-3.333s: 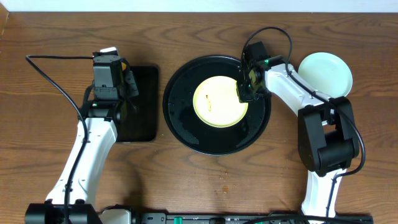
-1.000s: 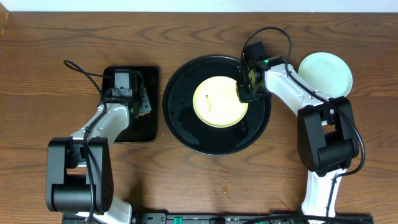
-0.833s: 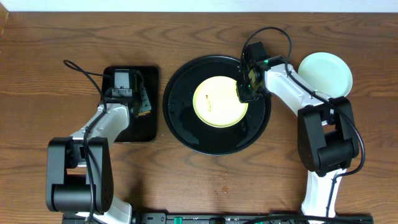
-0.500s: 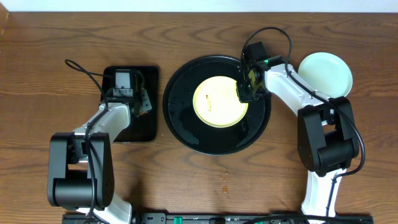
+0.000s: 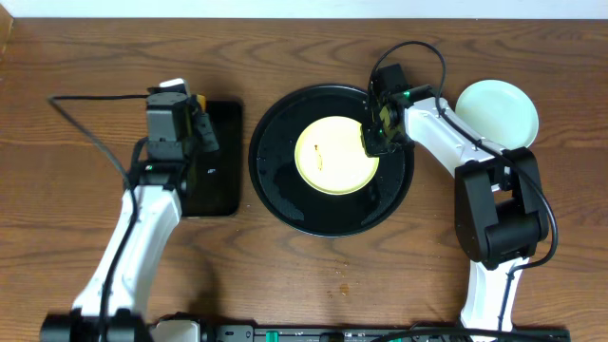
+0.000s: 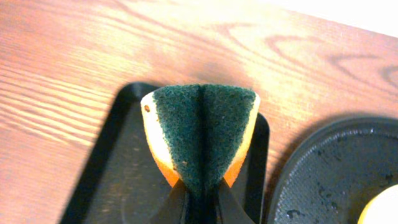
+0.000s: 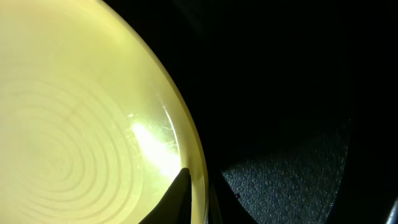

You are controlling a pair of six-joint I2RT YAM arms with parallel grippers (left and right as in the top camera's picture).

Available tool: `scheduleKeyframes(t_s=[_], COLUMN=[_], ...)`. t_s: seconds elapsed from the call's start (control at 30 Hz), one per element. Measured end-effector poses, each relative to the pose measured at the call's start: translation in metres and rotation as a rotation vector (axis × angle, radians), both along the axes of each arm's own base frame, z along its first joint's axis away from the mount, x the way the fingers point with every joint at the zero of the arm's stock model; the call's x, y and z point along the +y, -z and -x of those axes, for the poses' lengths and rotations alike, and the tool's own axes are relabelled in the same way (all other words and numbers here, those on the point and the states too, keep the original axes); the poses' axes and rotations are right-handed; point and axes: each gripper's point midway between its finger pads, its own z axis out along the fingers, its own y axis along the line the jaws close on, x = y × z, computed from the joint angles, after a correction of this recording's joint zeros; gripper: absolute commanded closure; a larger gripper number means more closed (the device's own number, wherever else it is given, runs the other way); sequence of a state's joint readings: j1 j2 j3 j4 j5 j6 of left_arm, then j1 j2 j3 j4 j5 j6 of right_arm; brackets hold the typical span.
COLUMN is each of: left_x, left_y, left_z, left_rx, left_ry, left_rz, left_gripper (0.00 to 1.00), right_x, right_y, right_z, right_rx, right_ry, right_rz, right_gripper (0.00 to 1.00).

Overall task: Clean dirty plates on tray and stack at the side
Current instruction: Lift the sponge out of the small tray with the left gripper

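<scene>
A pale yellow plate (image 5: 334, 155) with a small brown smear lies in the round black tray (image 5: 285, 204). My right gripper (image 5: 371, 144) is shut on the plate's right rim; the right wrist view shows its fingers (image 7: 198, 194) pinching the rim of the plate (image 7: 74, 112) above the tray (image 7: 292, 168). My left gripper (image 5: 201, 131) is shut on a folded green-and-orange sponge (image 6: 200, 134), held above the small rectangular tray (image 5: 220, 180). A mint-green plate (image 5: 497, 112) lies on the table right of the round tray; I cannot tell if it is one plate or two stacked.
The small rectangular black tray (image 6: 118, 180) lies left of the round tray (image 6: 336, 168), with a narrow gap of wood between them. The left arm's cable (image 5: 90, 123) loops over the table's left side. Small crumbs (image 5: 342, 282) lie near the front.
My left arm has risen from the rectangular tray, carrying the sponge up with it. The right gripper and the yellow plate have not moved.
</scene>
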State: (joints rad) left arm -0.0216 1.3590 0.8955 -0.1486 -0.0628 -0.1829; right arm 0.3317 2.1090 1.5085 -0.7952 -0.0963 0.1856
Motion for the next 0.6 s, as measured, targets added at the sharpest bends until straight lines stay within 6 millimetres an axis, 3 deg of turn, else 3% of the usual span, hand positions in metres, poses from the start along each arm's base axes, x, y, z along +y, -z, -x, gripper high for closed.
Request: scheduleKeyframes(t_s=[0.13, 0.6], left_x=[0.009, 0.018], left_y=[-0.012, -0.011], left_z=[0.004, 0.006], left_rx=[-0.027, -0.016], left_ry=[-0.042, -0.078], left_rz=[-0.034, -0.063], left_gripper=[0.93, 0.93], right_x=[0.0, 0.0], right_y=[0.0, 0.0], right_z=[0.0, 0.0], right_rx=[0.0, -0.001], right_ry=[0.0, 0.0], right_rz=[0.0, 0.0], right_gripper=[0.91, 0.91])
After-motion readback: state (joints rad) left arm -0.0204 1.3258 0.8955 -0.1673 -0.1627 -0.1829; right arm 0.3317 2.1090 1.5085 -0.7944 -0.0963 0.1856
